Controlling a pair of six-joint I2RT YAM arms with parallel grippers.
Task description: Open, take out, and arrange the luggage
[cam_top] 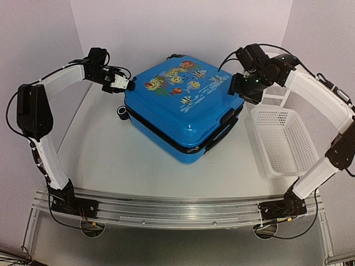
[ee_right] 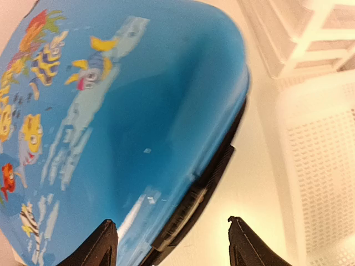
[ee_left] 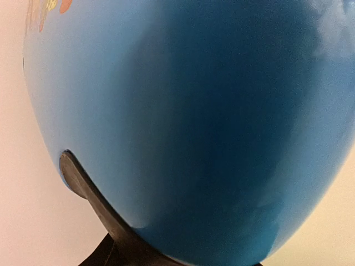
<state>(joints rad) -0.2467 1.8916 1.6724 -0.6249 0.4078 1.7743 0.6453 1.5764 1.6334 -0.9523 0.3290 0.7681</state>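
The luggage (cam_top: pixel 183 105) lies shut, lid up, cornerwise toward the far edge of the table (cam_top: pixel 111 149), my right gripper (ee_right: pixel 171 224) hanging wide and empty over the zip band (ee_right: pixel 208 183) at its right corner, nearer that seam than my left gripper (cam_top: pixel 127 84), whose opening I cannot tell.

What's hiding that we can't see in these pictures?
Inside of the suitcase: every view, it is closed.
Left gripper open or shut: too small from above; left wrist view shows one finger, the rest cut off below.
White basket: right wrist view, blurred and cut by the edge.
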